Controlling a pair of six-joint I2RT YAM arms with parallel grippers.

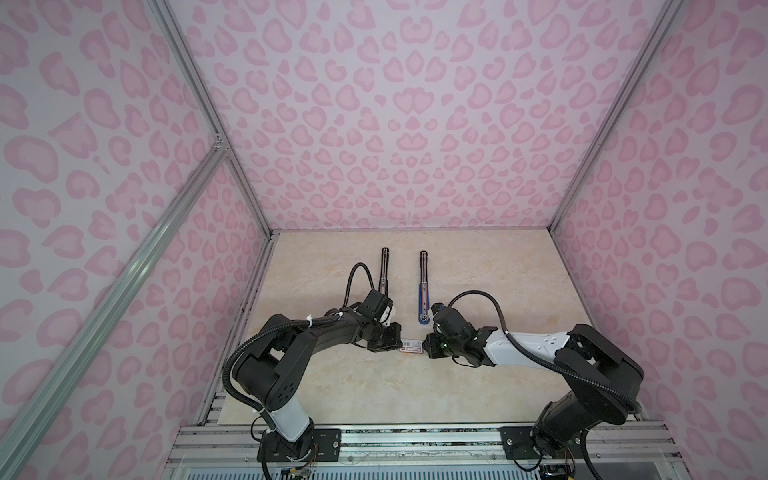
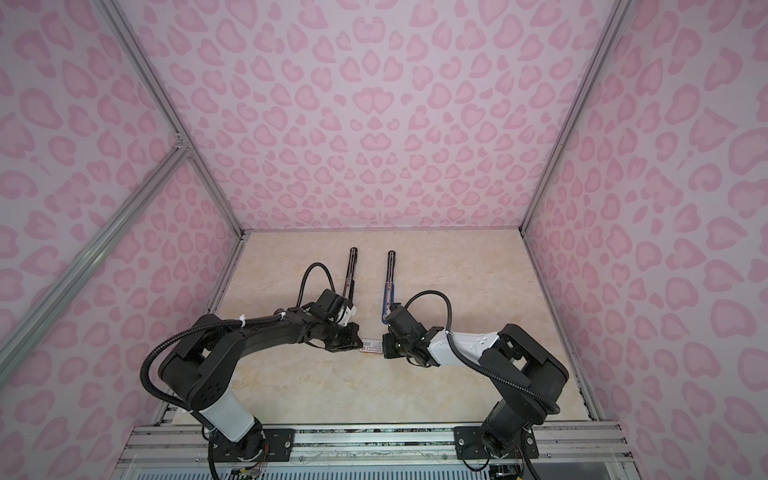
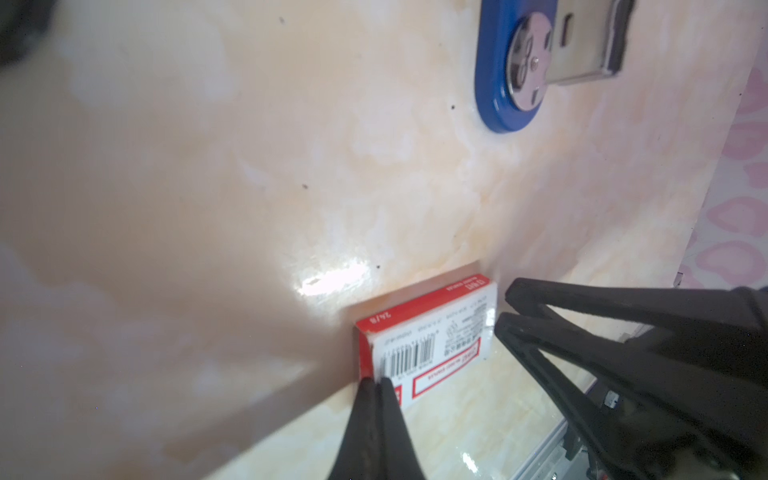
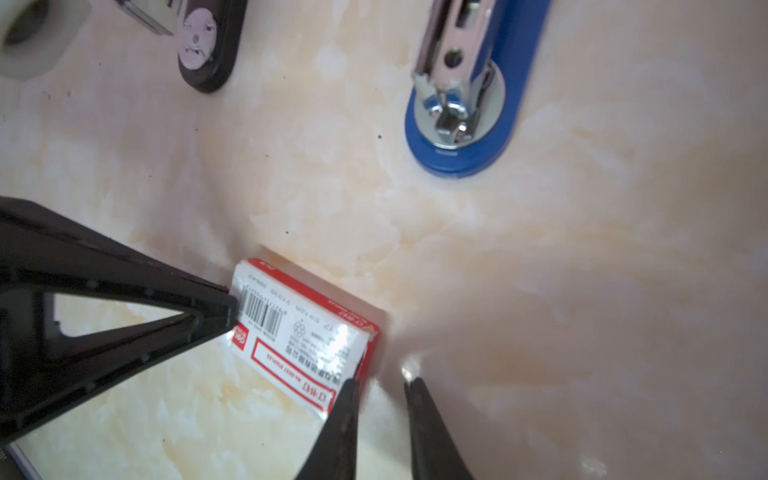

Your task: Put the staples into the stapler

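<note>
Right wrist view: the white box (image 4: pixel 299 328) lies flat between the 2 pincers, long axis left-right. Left pincer (image 3: pixel 376 381), pressed together, touches its barcode end; right pincer (image 4: pixel 380 388), slightly spread, sits at the other. Staples hidden, likely inside; blue stapler (image 4: pixel 457 137) lies on the far side.

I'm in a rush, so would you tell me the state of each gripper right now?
Left gripper: closed, tips against the staple box's end; whether it pinches the box cannot be told.
Right gripper: open, holding nothing.
</note>
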